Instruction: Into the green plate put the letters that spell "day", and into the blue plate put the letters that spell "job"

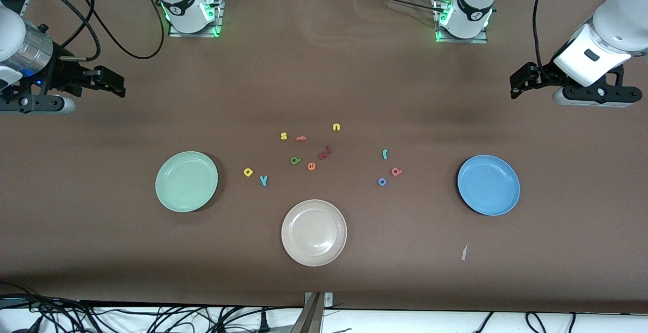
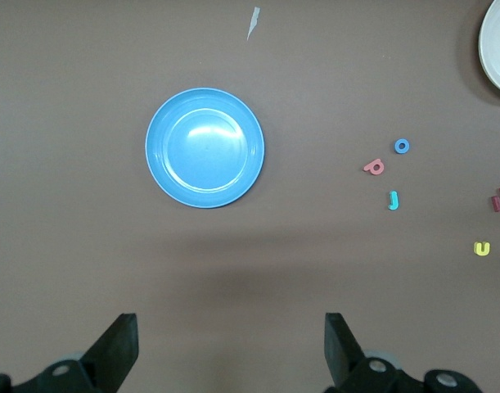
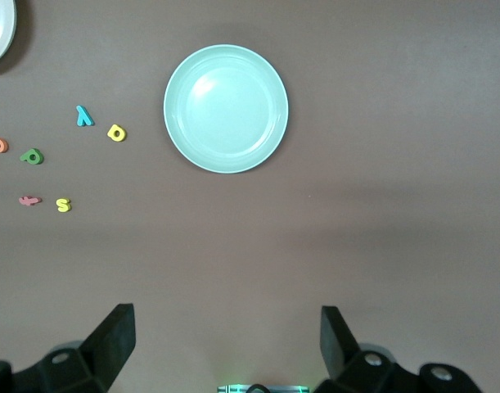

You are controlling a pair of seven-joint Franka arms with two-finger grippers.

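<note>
Landmark: you can place everything from the beige plate (image 1: 314, 232), which sits on the brown desk (image 1: 324, 85) at the edge nearest the front camera.
Green plate: the green plate (image 1: 186, 181) lies toward the right arm's end from the beige plate, a little farther from the camera, with nothing in it.
Blue plate: the blue plate (image 1: 488, 184) lies toward the left arm's end from the beige plate, also with nothing in it.
"day" letters: the yellow a (image 1: 248, 172) and teal y (image 1: 264, 180) lie just beside each other between the green plate and the beige plate; the dark green d (image 1: 295, 160) lies farther from the camera than the beige plate.
"job" letters: the teal j (image 1: 385, 154), pinkish-red b (image 1: 396, 172) and blue o (image 1: 382, 182) cluster between the beige plate and the blue plate, none touching a plate.
Other letters: the orange e (image 1: 311, 166) lies just beside the d; the yellow s (image 1: 283, 135), pink f (image 1: 301, 138) and yellow u (image 1: 336, 127) lie farther off still. The dark red letters (image 1: 325, 153) are hard to read, perhaps two pieces.
Left gripper: you see the left gripper (image 1: 521, 81) waiting in the air at the left arm's end, jaws spread wide, holding nothing.
Right gripper: the right gripper (image 1: 112, 84) hangs at the right arm's end, jaws likewise apart and bare.
</note>
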